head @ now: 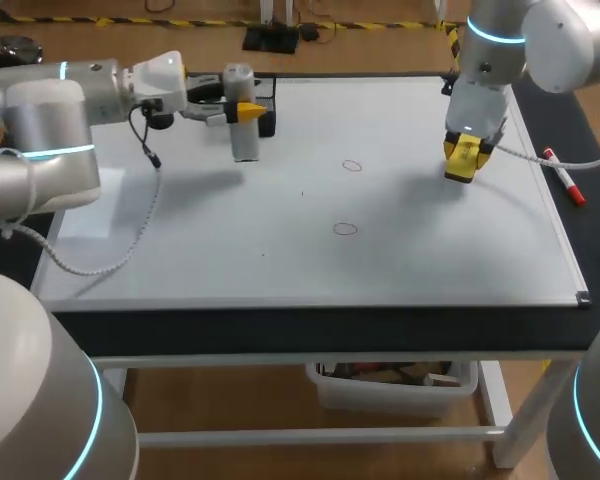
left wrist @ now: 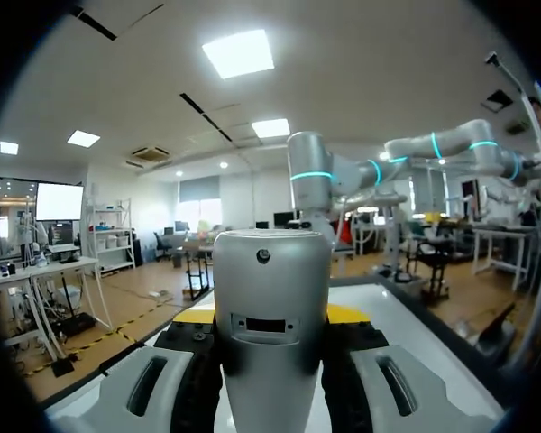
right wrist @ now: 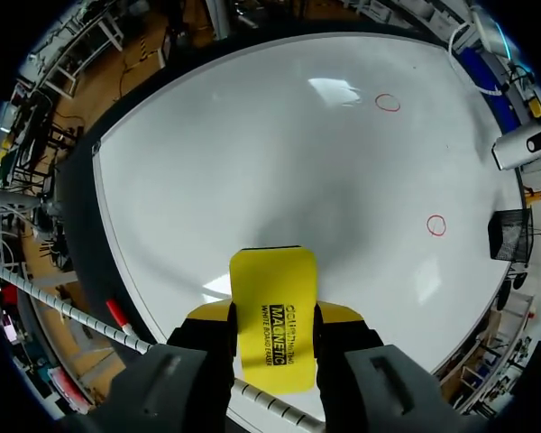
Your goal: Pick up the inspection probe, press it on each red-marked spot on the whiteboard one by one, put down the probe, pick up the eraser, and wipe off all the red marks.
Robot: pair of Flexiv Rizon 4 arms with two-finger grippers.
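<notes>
Right gripper (right wrist: 272, 314) of mine is closed on the yellow eraser (right wrist: 272, 289), one finger on each long edge, so the eraser's long axis runs straight out along my fingers. In the head view it hangs pointing down at the whiteboard (head: 430, 260) on the board's right part, at or just over the surface; I cannot tell whether it touches. My left gripper (left wrist: 272, 316) is clamped on the grey inspection probe (left wrist: 270, 271), which stands upright near the far left corner of the board, just beside a black mesh basket (right wrist: 505, 236). What counts for the wipe is where the marks lie from the eraser. Both are red rings toward the middle of the board, on my left of it. The farther ring (head: 353, 165) sits almost straight across from the eraser at about the same depth. The nearer ring (head: 345, 229) lies the same way but closer to my base. Seen from the right wrist, both are ahead of the eraser and off toward the probe's side. I judge the wiping arm must sweep leftward, taking the farther ring first. A red marker (head: 563, 178) lies off the board's right edge, behind that sweep and out of its way.
</notes>
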